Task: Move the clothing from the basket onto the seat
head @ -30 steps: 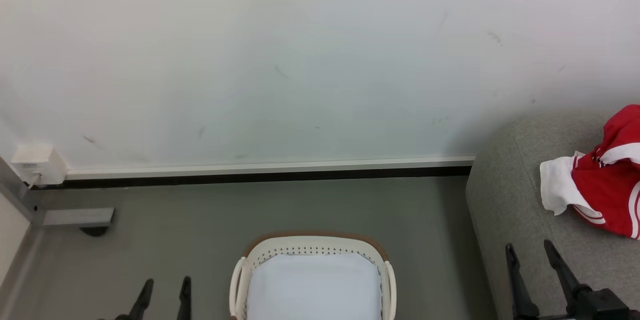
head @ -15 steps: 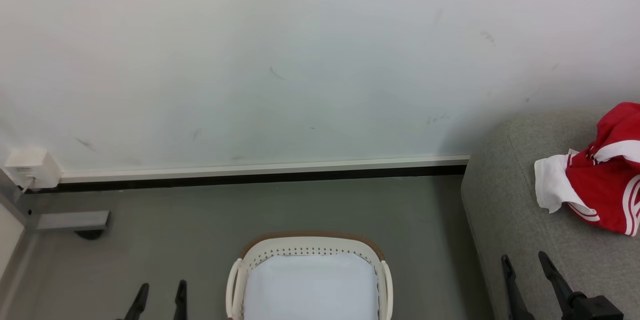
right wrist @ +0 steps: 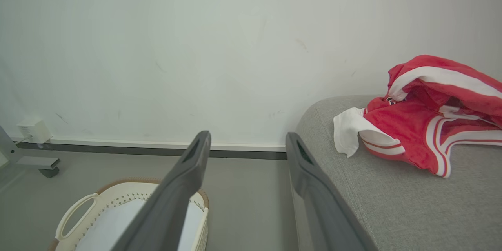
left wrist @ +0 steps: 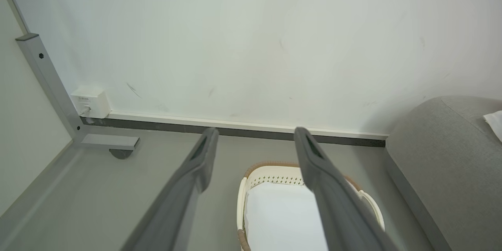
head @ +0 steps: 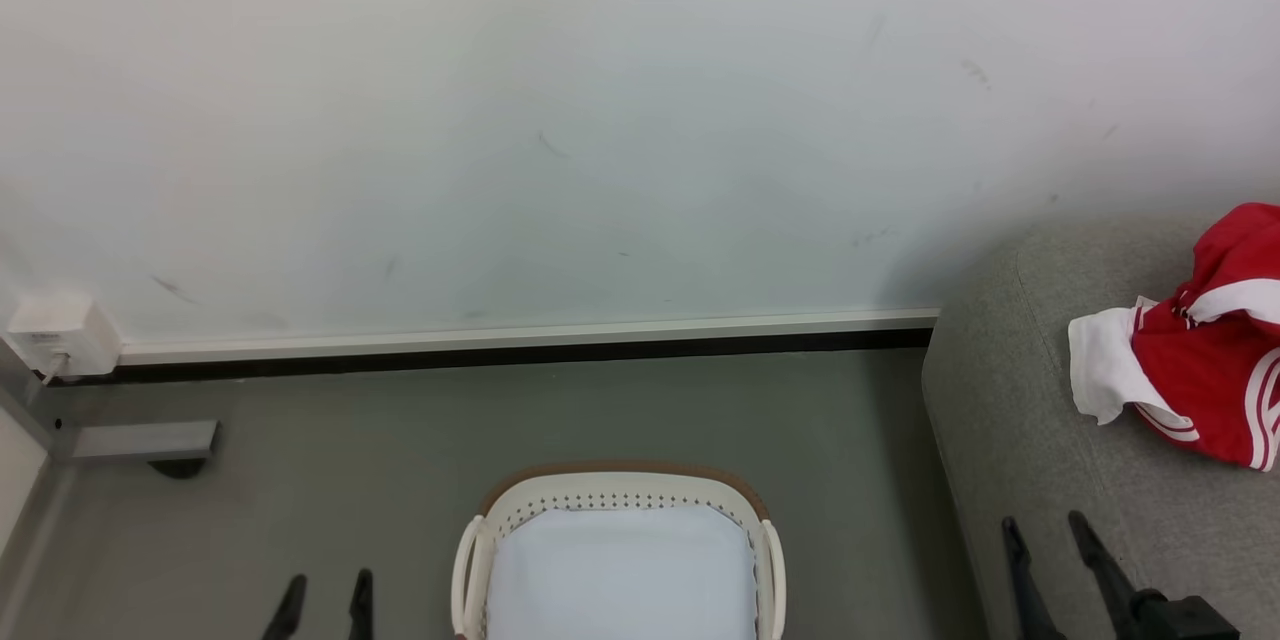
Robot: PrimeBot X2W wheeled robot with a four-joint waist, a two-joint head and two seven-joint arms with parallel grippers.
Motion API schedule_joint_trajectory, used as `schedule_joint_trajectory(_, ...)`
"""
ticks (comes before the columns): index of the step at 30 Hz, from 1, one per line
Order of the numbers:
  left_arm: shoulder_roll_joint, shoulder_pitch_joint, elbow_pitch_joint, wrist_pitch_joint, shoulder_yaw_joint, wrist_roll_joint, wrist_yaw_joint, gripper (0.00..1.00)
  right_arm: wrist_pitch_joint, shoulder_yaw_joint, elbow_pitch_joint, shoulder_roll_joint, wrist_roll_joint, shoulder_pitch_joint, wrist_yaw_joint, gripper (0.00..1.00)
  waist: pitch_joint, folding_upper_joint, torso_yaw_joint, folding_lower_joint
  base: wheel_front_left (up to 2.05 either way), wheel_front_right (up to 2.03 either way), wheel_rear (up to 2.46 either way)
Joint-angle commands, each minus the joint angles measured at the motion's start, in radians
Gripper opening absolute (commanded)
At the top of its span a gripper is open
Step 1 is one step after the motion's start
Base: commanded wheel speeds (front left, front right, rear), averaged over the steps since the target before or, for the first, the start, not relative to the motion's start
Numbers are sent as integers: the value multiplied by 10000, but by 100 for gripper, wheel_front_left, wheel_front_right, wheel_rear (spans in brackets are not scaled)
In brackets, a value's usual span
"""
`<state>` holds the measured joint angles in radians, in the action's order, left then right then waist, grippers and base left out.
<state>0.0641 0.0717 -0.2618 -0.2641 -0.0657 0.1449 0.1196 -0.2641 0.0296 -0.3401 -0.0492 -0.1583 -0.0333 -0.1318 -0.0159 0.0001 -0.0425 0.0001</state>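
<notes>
Judging by how things lie, the moving looks done: the clothing sits heaped on the seat, well apart from the basket on the floor, whose visible part is bare pale lining. My left hand hangs beside the basket, fingers apart, holding nothing. My right hand hovers at the seat's near edge, also spread and empty. The next move, I think, calls only for checking the basket's hidden near part.
</notes>
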Motion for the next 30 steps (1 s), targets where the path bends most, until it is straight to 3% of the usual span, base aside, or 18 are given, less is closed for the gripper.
schedule_joint_trajectory(1, -17, 10, -111, 3, 24, 2, 6, 0, 1, -1, -102, 13, -4, 16, -2, 0, 0, -1, 0, 0, 0, 0, 0)
schedule_joint_trajectory(7, -107, -76, -425, 166, -3, 401, 9, 0, 133, -67, -335, 57, -421, 75, -2, 0, 3, -1, 6, -1, 0, 0, 0)
schedule_joint_trajectory(17, -108, -331, -307, 700, -63, 2559, 24, 0, 673, -267, -113, 42, -2545, -48, 1, 0, 20, -1, 44, -1, 0, 0, 0)
schedule_joint_trajectory(30, -108, -575, -194, 1197, -116, 4598, 40, 0, 1189, -461, 87, 26, -4564, -187, 3, 0, 38, -1, 85, -1, 0, 0, 0)
